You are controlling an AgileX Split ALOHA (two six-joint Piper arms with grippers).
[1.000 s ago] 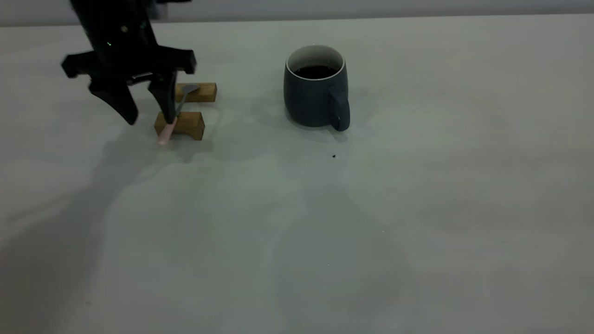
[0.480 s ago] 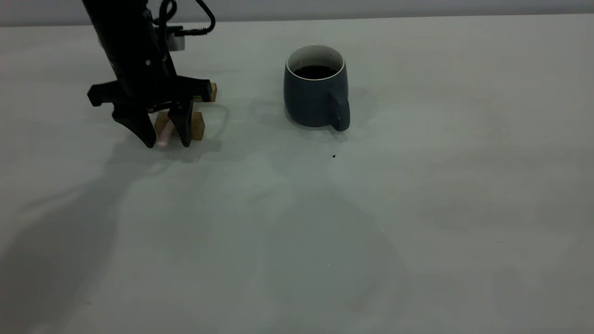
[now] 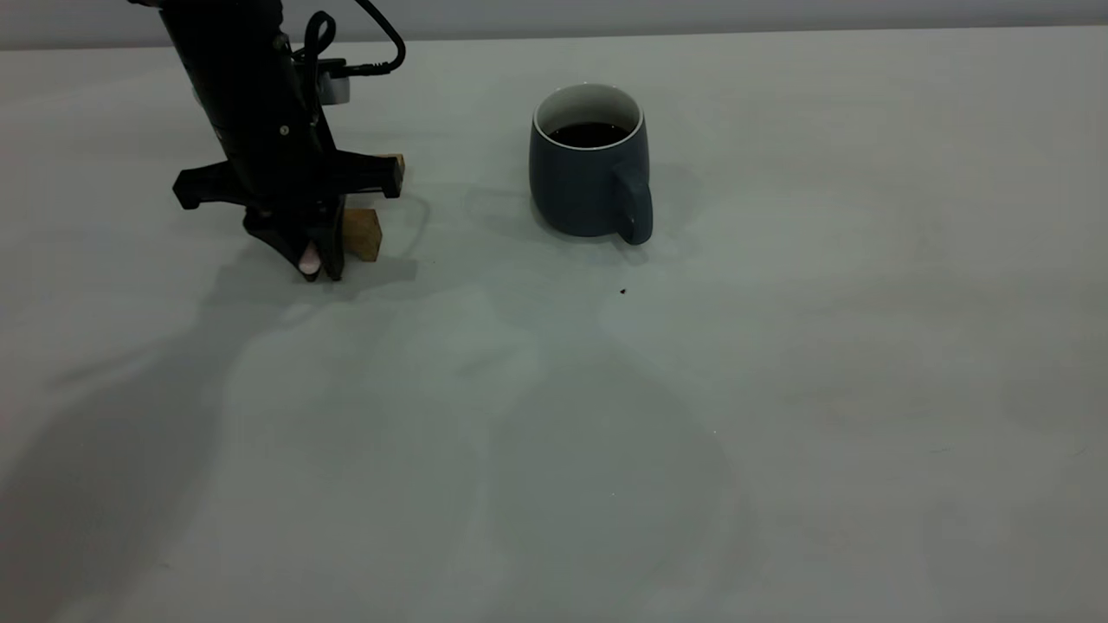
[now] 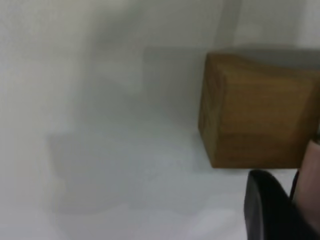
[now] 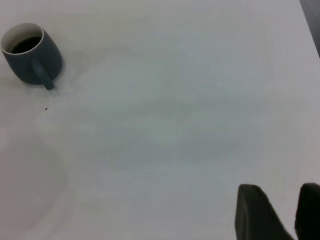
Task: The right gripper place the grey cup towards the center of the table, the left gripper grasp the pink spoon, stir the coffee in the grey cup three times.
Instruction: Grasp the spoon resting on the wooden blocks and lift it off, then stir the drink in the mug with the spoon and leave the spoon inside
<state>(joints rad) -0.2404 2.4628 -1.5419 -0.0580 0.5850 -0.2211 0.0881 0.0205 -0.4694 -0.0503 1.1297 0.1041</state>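
Since the earlier frames, the left tool [image 3: 313, 264] has been lowered beside the nearer wooden block [image 3: 362, 234] and its fingers, spread a second ago, have been drawn together around the pink spoon [image 3: 308, 258]. Only the pale pink handle end is seen between the fingertips, low over the surface [image 3: 779, 389]; the spoon's neck and bowl are hidden behind the tool body. Two wooden blocks are counted: the nearer one just beside the pinching fingers, and a farther one [image 3: 394, 163] of which only a corner shows past the tool's crossbar. In the left wrist view the nearer block [image 4: 257, 117] is seen close up, with a dark fingertip [image 4: 270, 207] and a strip of pink handle [image 4: 309, 180] at the frame's edge. One grey cup [image 3: 591, 162] is stood well apart from the blocks, upright, handle turned toward the camera, with the coffee [image 3: 589, 134] dark inside it. A tiny dark speck [image 3: 622, 292] lies near the cup. The right tool [image 5: 280, 212] is seen only in its own wrist view, far from the cup [image 5: 31, 53], its fingers parted with a gap between them and nothing held.
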